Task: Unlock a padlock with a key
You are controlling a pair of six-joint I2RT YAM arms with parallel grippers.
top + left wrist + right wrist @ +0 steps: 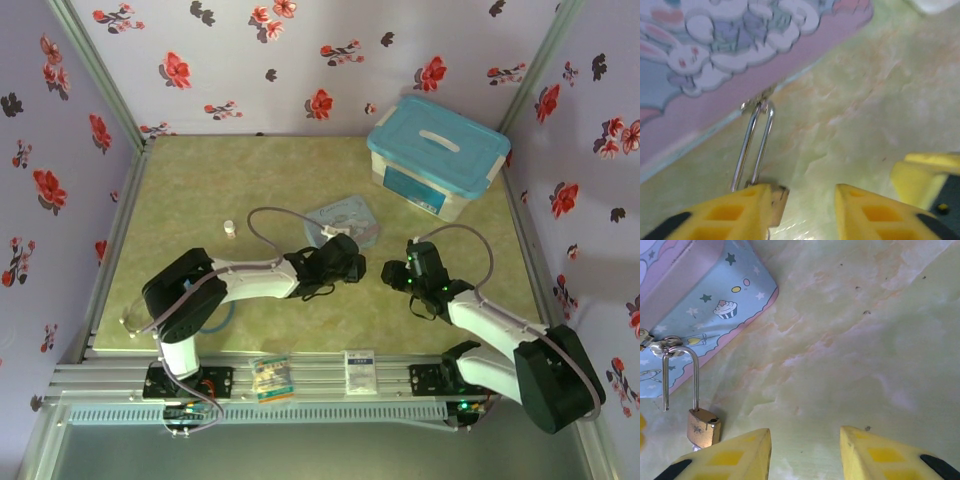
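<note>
The small brass padlock (703, 427) lies on the green table beside the light-blue cartoon tin (705, 295). Its silver shackle (694, 380) hooks through the tin's latch, and one shackle leg ends free of the body. In the left wrist view the padlock body (778, 199) sits against the inner face of one yellow finger, with the shackle (756, 145) running up to the tin (715, 50). My left gripper (802, 200) is open, with a wide gap beside the lock. My right gripper (805, 440) is open over bare table, just right of the padlock. Both grippers (350, 262) (395, 272) meet near the tin (342, 220). The key's silver end shows at the bottom of the padlock.
A white box with a blue lid (437, 155) stands at the back right. A small white cylinder (230, 229) stands left of the tin. Two small cards (272, 378) (360, 370) lie on the front rail. Floral walls close in three sides.
</note>
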